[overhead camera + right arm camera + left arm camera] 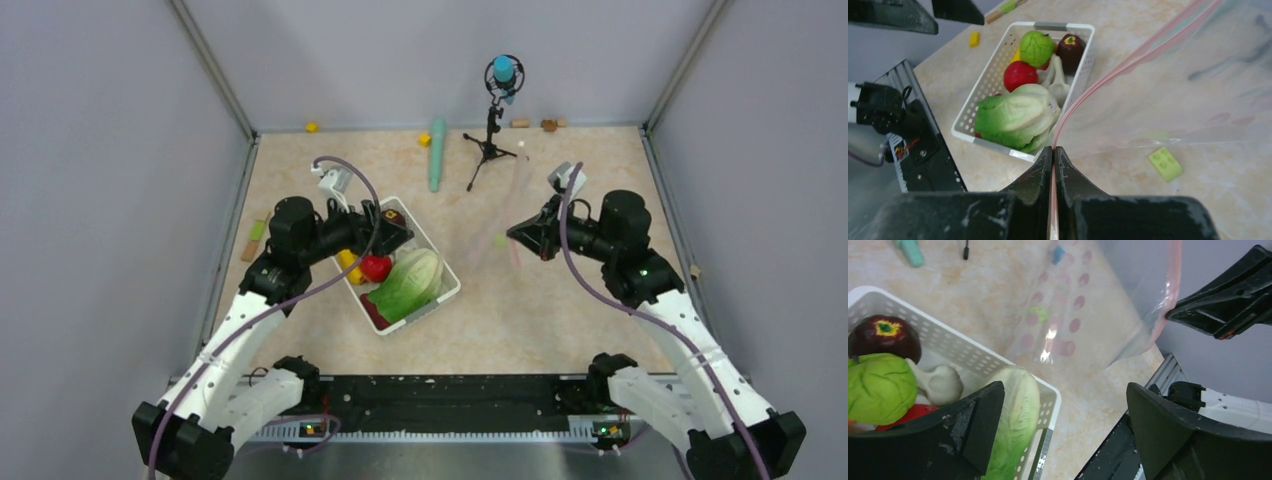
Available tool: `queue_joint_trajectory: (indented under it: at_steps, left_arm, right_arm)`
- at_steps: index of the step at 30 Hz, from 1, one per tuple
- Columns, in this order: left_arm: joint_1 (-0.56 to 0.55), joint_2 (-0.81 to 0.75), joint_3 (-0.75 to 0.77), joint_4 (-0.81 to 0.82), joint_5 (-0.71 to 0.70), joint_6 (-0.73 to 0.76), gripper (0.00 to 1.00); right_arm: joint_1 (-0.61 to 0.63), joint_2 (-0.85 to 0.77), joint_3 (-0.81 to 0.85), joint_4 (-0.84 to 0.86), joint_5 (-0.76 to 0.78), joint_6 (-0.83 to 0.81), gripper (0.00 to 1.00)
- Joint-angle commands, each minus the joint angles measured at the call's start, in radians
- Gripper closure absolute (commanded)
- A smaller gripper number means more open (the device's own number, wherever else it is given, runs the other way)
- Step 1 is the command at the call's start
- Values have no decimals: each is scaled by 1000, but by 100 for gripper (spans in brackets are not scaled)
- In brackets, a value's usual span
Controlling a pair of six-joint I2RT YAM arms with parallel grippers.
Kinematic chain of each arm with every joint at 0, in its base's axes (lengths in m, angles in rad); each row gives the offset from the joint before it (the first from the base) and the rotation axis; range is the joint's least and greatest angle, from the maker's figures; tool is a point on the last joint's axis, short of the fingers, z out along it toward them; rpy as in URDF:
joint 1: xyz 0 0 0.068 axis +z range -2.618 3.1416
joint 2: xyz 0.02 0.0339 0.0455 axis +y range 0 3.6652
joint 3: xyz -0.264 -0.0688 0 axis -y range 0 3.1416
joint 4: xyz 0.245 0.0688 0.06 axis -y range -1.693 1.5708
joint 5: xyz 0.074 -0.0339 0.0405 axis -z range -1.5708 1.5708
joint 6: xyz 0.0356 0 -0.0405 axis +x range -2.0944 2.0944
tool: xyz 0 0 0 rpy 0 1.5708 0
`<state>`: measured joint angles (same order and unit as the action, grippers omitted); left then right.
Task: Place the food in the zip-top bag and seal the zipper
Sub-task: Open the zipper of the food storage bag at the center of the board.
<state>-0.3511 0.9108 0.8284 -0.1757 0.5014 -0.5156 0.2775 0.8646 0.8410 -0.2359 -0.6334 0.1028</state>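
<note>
Because its jaws are pinched shut on the pinkish zipper [1118,69], the right gripper [1053,150] holds the clear zip-top bag [1188,85] hanging above the tabletop [560,320], probably to present its mouth for loading. The left gripper [1064,390], jaws wide apart and empty, hovers over the white basket [983,85], where the cabbage [1015,117], red apple [1019,75], round leafy green vegetable [1036,47] and maroon piece [1071,47] lie. That tabletop is beige and marbled, enclosed by plain grey walls [100,150].

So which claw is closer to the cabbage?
Left. The left claw hangs open over the basket by the cabbage; the right claw is across the table, pinching the bag.
</note>
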Motion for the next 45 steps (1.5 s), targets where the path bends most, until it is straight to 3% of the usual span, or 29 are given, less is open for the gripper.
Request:
queue_joint_trajectory:
  at_steps: [1,4,7,12,17,23,28,32,35,38,39,41,45]
  left_arm:
    - [-30,-9,2,143,100,-37,3]
    - [-53,-19,-23,166,102,-45,3]
    - [-67,-14,-36,202,90,-61,3]
    - [-101,24,-50,264,11,-175,3]
    - [-200,58,-88,330,-159,-237,7]
    - [-245,135,-50,299,-231,-243,15]
    - [-272,197,-41,312,-257,-267,17]
    - [-295,243,-58,394,-196,-283,18]
    - [-313,275,-64,408,-184,-284,29]
    - [-319,289,-75,409,-173,-284,53]
    - [-320,289,-80,411,-173,-283,62]
    - [-322,283,-91,421,-167,-280,100]
    - [-325,252,-129,492,-113,-251,100]
  right_arm:
    - [107,42,54,-16,-3,-112,100]
    - [166,135,137,-109,2,-169,100]
    - [268,194,181,-169,119,-229,100]
    - [375,234,191,-171,165,-254,100]
    - [414,252,176,-129,178,-216,100]
    - [440,243,102,-58,189,-178,100]
    - [446,252,59,-9,174,-168,100]
    - [450,265,46,25,158,-161,100]
    - [451,266,31,72,128,-145,100]
    - [451,262,22,92,133,-133,100]
    - [451,262,19,95,136,-128,100]
    - [452,259,9,107,135,-117,100]
    - [451,248,-17,135,146,-77,100]
